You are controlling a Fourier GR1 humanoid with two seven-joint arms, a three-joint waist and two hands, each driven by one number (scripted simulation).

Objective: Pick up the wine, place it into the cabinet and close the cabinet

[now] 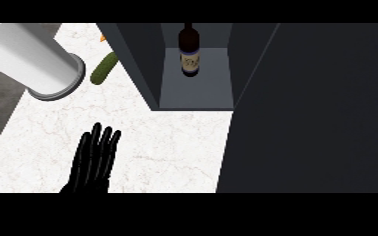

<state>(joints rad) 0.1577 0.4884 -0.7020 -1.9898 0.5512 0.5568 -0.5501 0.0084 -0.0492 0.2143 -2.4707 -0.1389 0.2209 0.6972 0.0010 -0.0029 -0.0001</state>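
Note:
A dark wine bottle (190, 50) with a pale label stands upright inside the open dark grey cabinet (196, 92), near the back of its floor. The cabinet's door (303, 110) is a large dark panel filling the right side of the view, swung open toward me. My left hand (94, 162) rests at the lower left over the marble counter, fingers straight and pointing up, holding nothing. It is well to the left of the cabinet opening. My right hand does not show anywhere.
A large white cylinder (40, 62) with a grey rim lies at the upper left. A green cucumber (104, 68) lies beside it, just left of the cabinet wall, with a bit of something orange (102, 38) behind it. The white marble counter (170, 145) spreads between my hand and the cabinet.

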